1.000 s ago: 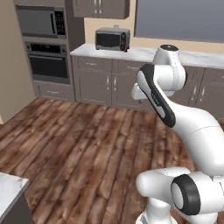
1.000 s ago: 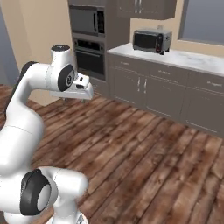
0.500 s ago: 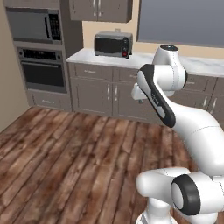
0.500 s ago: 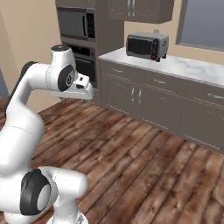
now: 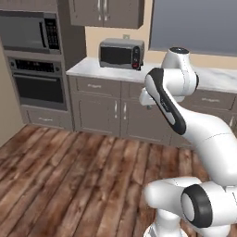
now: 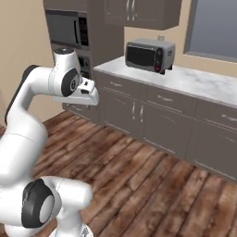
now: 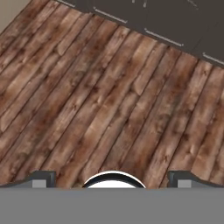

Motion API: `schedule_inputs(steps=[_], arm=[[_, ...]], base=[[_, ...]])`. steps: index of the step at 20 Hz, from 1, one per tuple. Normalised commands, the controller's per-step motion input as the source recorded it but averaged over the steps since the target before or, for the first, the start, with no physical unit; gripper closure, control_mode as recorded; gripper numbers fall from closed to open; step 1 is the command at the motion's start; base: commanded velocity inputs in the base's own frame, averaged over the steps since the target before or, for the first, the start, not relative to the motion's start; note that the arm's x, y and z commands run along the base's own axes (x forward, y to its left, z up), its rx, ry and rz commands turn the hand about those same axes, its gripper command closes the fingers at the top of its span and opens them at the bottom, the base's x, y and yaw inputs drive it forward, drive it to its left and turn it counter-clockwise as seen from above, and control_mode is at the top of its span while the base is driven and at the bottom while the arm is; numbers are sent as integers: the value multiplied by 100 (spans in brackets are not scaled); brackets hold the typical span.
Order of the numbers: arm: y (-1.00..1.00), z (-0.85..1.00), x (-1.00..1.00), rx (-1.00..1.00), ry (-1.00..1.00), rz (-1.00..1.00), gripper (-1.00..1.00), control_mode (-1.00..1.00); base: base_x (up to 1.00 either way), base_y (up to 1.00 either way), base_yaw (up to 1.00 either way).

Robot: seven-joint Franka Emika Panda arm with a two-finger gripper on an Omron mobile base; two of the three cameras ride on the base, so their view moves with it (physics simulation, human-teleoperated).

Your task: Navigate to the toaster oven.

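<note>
A mobile robot is partway through its approach to the toaster oven (image 5: 121, 53), which sits on the pale marble tabletop (image 6: 194, 83) against the back wall, under the upper cabinets (image 5: 109, 12) and just right of the tall column holding the microwave (image 5: 30, 31) and wall oven (image 5: 36, 85); a stretch of wooden floor (image 7: 109, 100) separates the base from the lower cabinets, so the next move likely calls for driving forward and squaring up to it. The toaster oven's long side runs along the tabletop, parallel to the wall, its dark glass door facing into the room toward the robot. The gripper (image 7: 112, 178) points down at the floor, its fingertips set wide apart and holding nothing.
</note>
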Motion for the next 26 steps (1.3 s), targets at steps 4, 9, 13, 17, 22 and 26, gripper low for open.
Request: schedule_inputs(steps=[4,9,13,17,22,26], arm=[[0,0,0,0,0,0,-100,100],[0,0,0,0,0,0,-100,100],[0,0,0,0,0,0,-100,100],[0,0,0,0,0,0,-100,100],[0,0,0,0,0,0,-100,100],[0,0,0,0,0,0,-100,100]], base=[[100,48,-16],[100,76,-26],[100,80,-29],[100,55,-23],[100,29,-24],[100,13,-35]])
